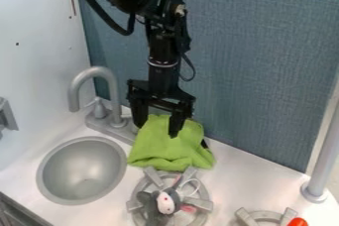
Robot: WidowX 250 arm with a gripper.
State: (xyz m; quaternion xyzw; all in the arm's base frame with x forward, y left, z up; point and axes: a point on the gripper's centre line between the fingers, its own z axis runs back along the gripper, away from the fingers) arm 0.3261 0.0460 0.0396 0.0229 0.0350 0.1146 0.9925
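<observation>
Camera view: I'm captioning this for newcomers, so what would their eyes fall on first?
Probably the bright green cloth, bunched beneath the open black gripper. Then the small gray-and-white toy on the burner before it, and the round gray sink at picture left.

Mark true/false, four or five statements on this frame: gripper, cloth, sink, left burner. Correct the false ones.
1. The black two-finger gripper is open at the crumpled lime-green cloth. True.
2. The curved grey faucet stands behind the round grey sink basin. True.
3. The cloth lies inside the basin. False: it is on the white counter.
4. The grey-and-white plush toy sits on the left grey burner grate. True.
5. The gripper holds the toy up in the air. False: the toy rests on the grate, apart from the gripper.
</observation>
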